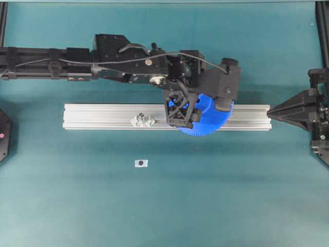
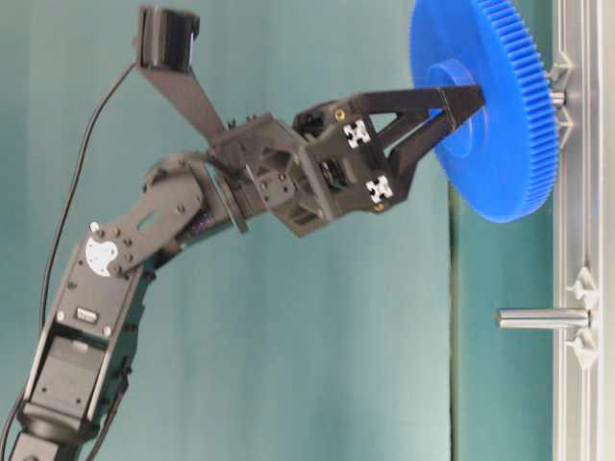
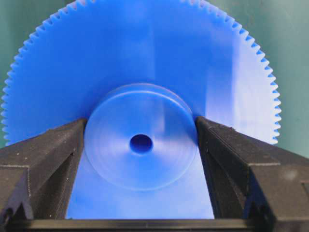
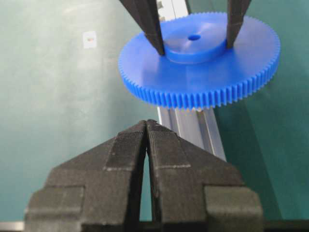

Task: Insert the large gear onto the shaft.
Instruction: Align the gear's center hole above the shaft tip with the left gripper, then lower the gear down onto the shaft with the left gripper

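blue large gear (image 2: 490,106), tilted above shaft (image 2: 557,97)

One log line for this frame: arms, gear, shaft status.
left end effector: gripping large gear by hub | gear over shaft, apparently not seated | right end effector: shut, idle | second pin: bare

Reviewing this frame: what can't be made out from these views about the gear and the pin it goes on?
- Overhead: target thin grey metal pin hidden under the big blue toothed plastic gear and left gripper.
- Left wrist: the gear fills the view; centre hole shows only dark.
- Table-level: pin tip barely visible behind the gear; seating depth unclear.
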Controlling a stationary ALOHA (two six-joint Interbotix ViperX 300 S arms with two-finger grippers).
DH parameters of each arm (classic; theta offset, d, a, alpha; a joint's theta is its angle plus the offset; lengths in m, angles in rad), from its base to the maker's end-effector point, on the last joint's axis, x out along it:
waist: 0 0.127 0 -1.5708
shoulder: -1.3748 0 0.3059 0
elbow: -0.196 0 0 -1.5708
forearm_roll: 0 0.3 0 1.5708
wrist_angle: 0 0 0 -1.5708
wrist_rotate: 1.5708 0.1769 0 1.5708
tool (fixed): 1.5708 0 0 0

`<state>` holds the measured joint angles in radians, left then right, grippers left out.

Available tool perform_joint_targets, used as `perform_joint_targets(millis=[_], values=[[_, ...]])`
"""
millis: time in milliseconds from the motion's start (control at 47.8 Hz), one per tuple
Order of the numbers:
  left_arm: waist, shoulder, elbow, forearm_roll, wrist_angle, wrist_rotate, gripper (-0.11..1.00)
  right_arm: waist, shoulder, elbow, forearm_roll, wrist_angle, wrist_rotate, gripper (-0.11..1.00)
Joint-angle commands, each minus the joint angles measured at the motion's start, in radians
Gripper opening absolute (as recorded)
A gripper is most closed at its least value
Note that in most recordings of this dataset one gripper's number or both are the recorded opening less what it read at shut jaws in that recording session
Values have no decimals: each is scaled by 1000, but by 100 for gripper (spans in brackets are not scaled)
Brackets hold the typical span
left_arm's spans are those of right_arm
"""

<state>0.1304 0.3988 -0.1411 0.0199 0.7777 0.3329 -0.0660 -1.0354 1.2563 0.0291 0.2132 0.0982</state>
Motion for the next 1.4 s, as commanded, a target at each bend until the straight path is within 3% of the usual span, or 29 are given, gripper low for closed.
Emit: perform_joint_targets(millis=[0, 1089, 1382], values=[[6, -8, -20, 2, 3, 5, 81, -2, 5, -12, 0, -9, 12, 10], [0, 14, -77, 3, 37, 21, 81, -3, 5, -11, 0, -9, 12, 10], [-3, 14, -91, 2, 72, 20, 86, -2, 5, -9, 0, -12, 12, 10]])
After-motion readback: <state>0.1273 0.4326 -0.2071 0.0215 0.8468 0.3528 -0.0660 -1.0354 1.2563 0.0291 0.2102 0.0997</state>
